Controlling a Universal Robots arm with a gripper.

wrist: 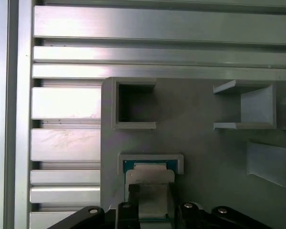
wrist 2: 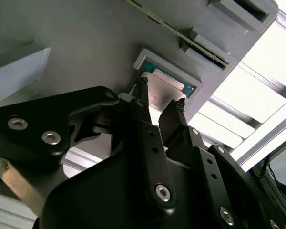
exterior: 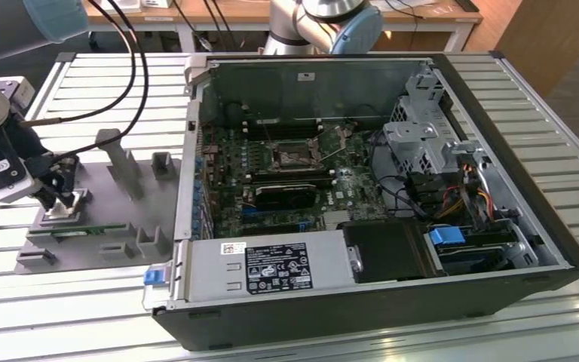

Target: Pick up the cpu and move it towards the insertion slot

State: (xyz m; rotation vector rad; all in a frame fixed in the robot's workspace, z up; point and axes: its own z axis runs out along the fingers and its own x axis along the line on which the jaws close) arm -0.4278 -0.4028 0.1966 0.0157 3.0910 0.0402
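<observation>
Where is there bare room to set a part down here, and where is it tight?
Bare slatted aluminium table lies on the exterior view's right of the black computer case and toward the camera from the grey fixture plate. Crowded: the gripper over the silvery square cpu, and the motherboard around the metal-framed insertion slot.

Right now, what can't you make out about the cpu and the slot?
1. cpu: first wrist view, near part hidden behind the gripper and cut off by the picture's edge.
2. Same cpu, exterior view: too small, mostly covered by the gripper.
3. slot: exterior view, too small to tell whether its frame is open.
</observation>
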